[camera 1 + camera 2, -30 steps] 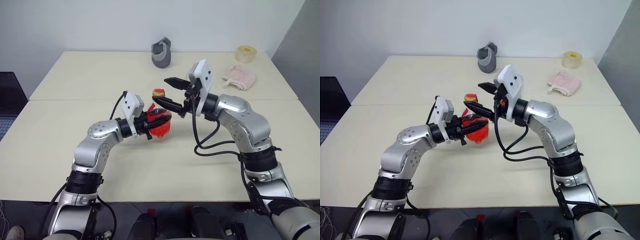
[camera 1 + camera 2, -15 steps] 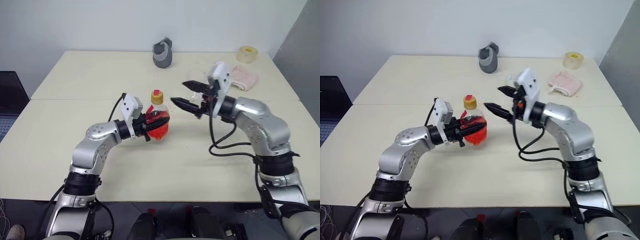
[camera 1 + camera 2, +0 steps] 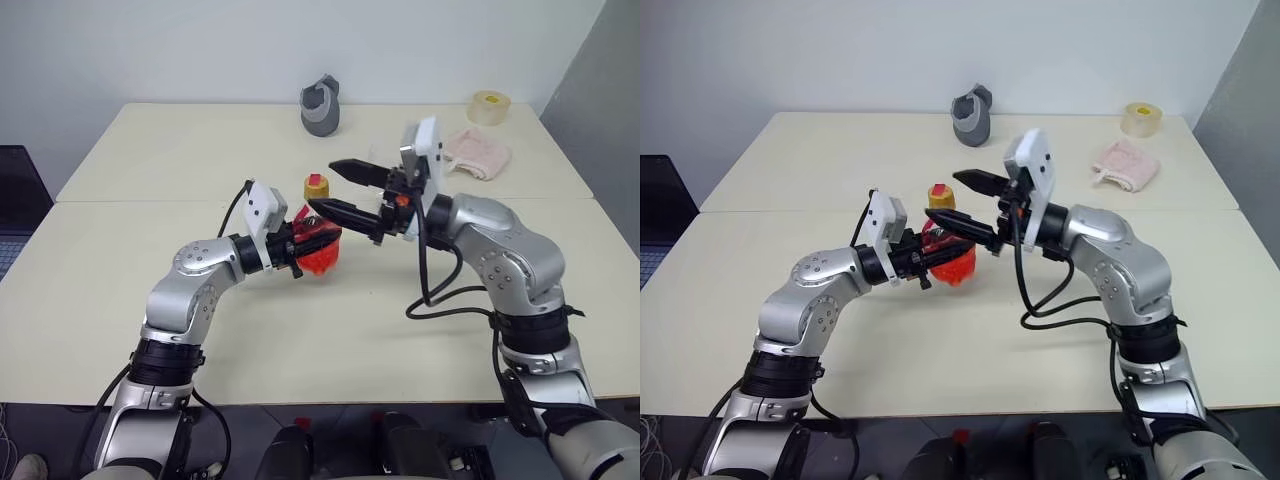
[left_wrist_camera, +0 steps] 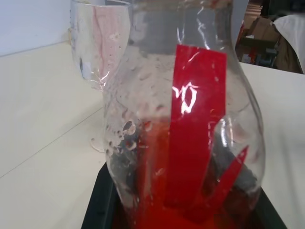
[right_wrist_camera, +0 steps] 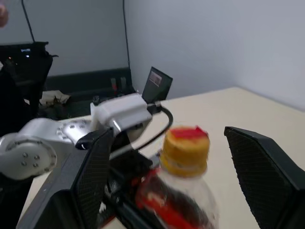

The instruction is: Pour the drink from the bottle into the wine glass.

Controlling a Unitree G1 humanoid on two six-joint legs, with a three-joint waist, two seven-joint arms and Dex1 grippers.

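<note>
bottle: upright, mid-frame, clamped at base by left gripper
cap: centred between wide-open, empty jaws of right gripper
nearer arm: right

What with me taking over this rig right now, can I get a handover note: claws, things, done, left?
Left claw: shut on the bottle, holding it upright above the table.
Right claw: open, one finger on each side of the cap; contact cannot be told.
Drink: all in the bottle's base.
Glass: on the table just past the bottle, seen from the left wrist; looks empty.
Done: bottle picked up.
Left: take the cap off, tip the bottle over the glass, pour.
</note>
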